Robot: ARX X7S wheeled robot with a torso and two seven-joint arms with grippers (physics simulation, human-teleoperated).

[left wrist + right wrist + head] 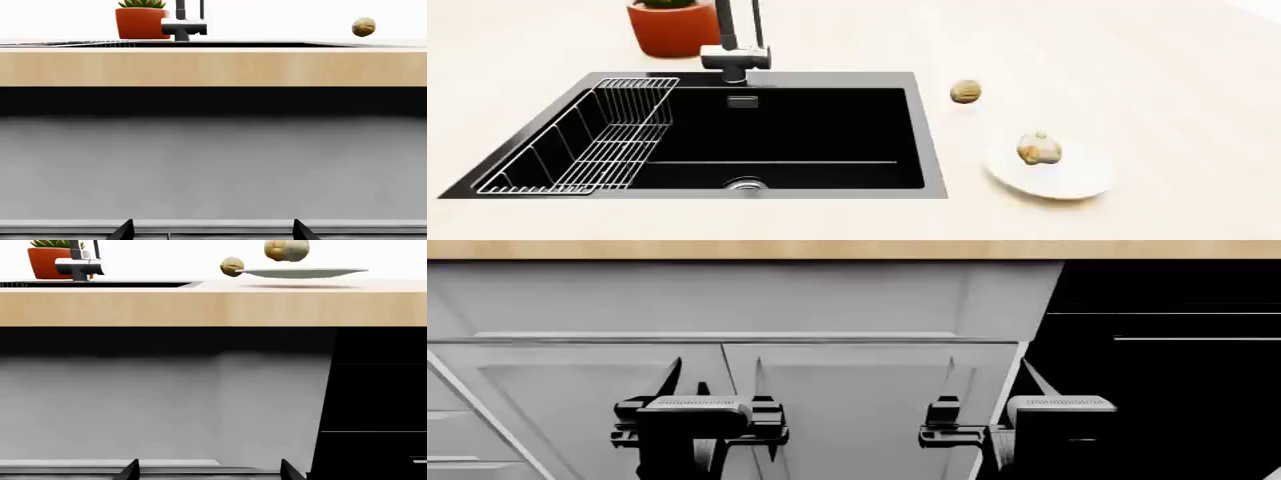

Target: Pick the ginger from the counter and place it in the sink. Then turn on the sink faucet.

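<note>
The ginger (1040, 149), a knobbly pale beige root, lies on a white plate (1074, 180) on the counter (827, 222), right of the black sink (932, 130). It also shows in the right wrist view (286, 250). The dark faucet (738, 45) stands behind the sink and shows in the left wrist view (181, 25). My left gripper (701, 395) and right gripper (994, 395) are both open and empty. They hang low in front of the cabinet doors, below the counter's front edge. Their fingertips stand wide apart in the left wrist view (212, 232) and the right wrist view (210, 472).
A smooth tan nut-like thing (965, 92) lies on the counter between the sink and the plate. An orange plant pot (673, 28) stands left of the faucet. A wire rack (587, 140) fills the sink's left side, and a steel drain (745, 184) sits in its floor. Grey cabinet doors (827, 390) face me.
</note>
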